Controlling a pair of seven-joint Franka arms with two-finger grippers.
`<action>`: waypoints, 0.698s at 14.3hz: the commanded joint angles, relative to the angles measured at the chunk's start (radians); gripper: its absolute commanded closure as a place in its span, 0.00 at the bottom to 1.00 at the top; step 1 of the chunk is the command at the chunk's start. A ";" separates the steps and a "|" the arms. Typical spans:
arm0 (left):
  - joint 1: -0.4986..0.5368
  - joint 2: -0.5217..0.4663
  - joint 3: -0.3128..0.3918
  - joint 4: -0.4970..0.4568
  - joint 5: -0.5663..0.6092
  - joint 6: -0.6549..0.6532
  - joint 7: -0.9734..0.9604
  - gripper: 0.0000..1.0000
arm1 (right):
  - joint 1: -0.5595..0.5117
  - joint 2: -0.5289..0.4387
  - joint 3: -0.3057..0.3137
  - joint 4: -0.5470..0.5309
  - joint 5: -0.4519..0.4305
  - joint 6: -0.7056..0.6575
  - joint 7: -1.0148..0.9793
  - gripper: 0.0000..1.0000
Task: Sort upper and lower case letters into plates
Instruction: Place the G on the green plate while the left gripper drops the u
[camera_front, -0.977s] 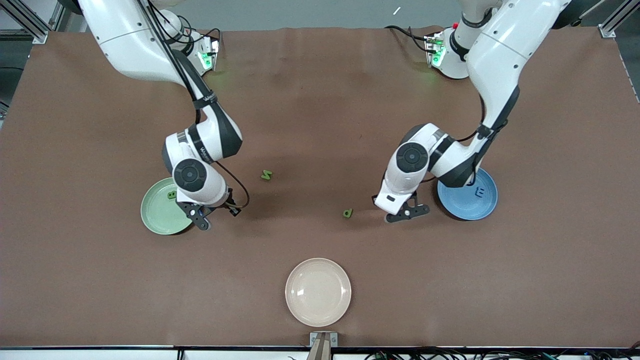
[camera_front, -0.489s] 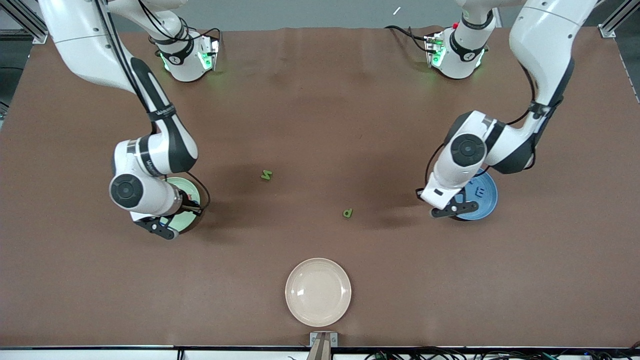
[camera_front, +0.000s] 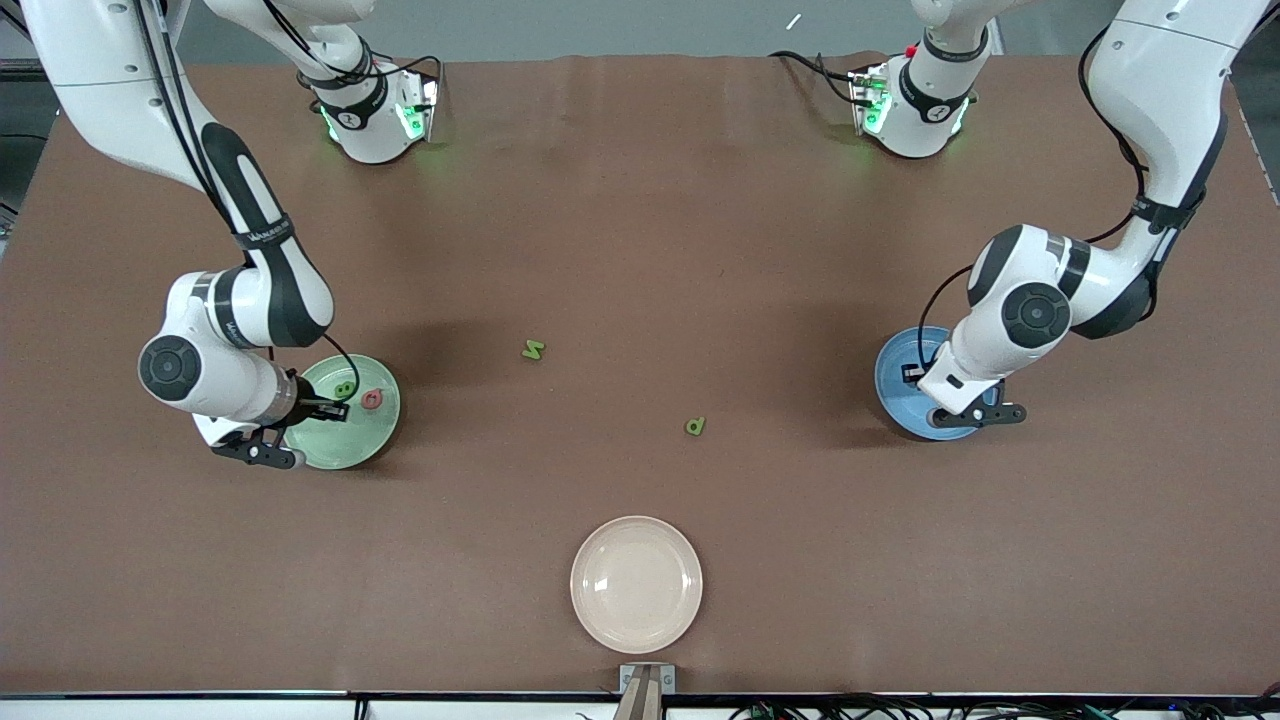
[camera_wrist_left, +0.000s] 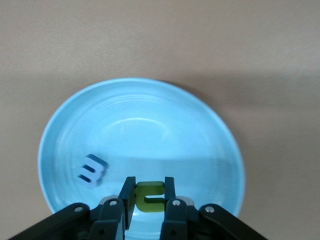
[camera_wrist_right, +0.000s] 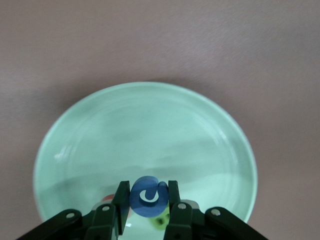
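Since a second ago, finds both arms swung outward from the middle of the counter, each now over its plate. Places the right end effector over the green plate, clamped on a blue letter. Places the left end effector over the blue plate, clamped on a green letter.

Counts two pieces already in the green plate, one green and one red, and one pale blue piece in the blue plate. Leaves two green pieces loose on the counter between the plates: an M-like one, and a small d nearer the front camera. Leaves the cream plate empty, nearest the front camera.

Judging by looks: treat the letters as small, light, stiff blocks, not fragile, likely to bounce or skid on a glazed plate if let go from high. Take hold across two flat outer edges, never across an open gap.

Shows the held green letter with its opening turned toward one finger. Shows the blue one as round, with no clear long axis. Reads the M-like piece as lying flat, long axis roughly along the counter's length, slightly tilted; cannot tell the d's exact heading.
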 joint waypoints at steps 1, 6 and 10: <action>0.054 0.028 -0.015 -0.007 0.093 0.020 0.023 0.91 | -0.044 -0.022 0.015 -0.044 0.005 0.056 -0.064 1.00; 0.066 0.086 -0.013 0.000 0.136 0.092 0.017 0.91 | -0.044 0.020 0.015 -0.045 0.005 0.086 -0.061 0.98; 0.065 0.108 -0.013 0.005 0.137 0.106 0.007 0.89 | -0.041 0.032 0.015 -0.033 0.005 0.074 -0.055 0.69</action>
